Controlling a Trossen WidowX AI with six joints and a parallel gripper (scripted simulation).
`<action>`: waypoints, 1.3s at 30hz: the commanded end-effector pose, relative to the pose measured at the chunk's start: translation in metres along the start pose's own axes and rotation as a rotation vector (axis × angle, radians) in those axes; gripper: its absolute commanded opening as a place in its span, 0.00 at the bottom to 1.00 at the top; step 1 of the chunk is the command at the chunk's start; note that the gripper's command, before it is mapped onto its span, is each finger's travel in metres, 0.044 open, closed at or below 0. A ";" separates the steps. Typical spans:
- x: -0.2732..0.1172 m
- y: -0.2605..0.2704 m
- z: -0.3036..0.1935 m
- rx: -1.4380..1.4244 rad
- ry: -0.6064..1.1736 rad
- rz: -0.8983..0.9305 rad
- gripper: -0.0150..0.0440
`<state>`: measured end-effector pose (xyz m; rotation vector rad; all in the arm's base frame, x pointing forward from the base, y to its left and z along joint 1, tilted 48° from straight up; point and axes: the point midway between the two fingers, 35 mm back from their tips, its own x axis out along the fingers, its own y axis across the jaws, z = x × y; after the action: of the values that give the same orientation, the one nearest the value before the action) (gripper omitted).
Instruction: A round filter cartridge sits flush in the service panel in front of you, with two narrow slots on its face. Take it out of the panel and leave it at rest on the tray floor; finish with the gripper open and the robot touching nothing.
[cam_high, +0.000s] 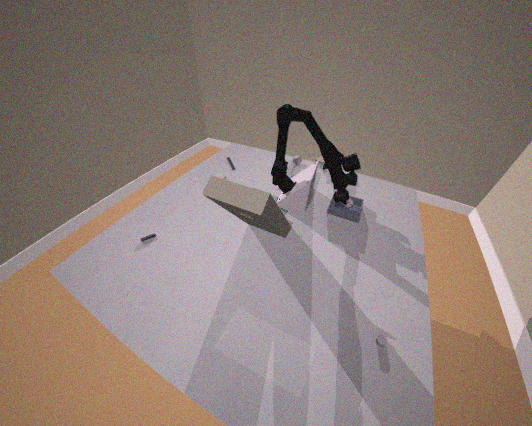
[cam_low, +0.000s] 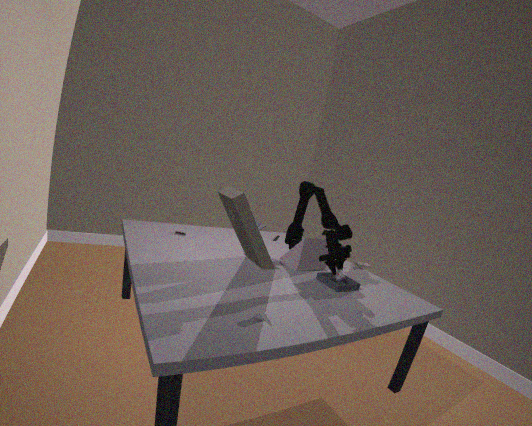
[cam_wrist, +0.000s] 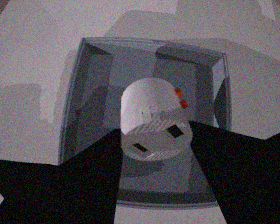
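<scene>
The pale round cartridge (cam_wrist: 149, 102) (cam_high: 349, 203) is out of the panel and over the tray (cam_wrist: 70, 117) (cam_high: 344, 215) (cam_low: 328, 283). Its slotted face is turned towards the wrist camera, and orange-red marks show on its side. My gripper (cam_wrist: 154, 131) (cam_high: 344, 200) is shut on the cartridge, with one dark finger on each side of the slotted end. In the wrist view the cartridge is within the blue-grey tray's walls, with a shadow on the floor near it. Whether it touches the tray floor I cannot tell. The fingertips are small and dark in the top and exterior views.
A beige block leans left of the tray, beyond the arm's base. The pale sloped service panel stands between the block and the tray. Two small dark bars lie farther off, one (cam_high: 148, 237) left of the block and one (cam_high: 230, 163) behind it.
</scene>
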<state>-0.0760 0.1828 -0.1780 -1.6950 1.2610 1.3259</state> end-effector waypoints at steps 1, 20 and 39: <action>0.000 0.000 0.000 0.000 0.000 0.000 0.30; 0.000 0.000 0.000 0.000 0.000 0.000 1.00; -0.052 0.000 0.034 0.002 -0.015 0.002 1.00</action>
<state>-0.0895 0.2278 -0.1378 -1.6815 1.2575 1.3339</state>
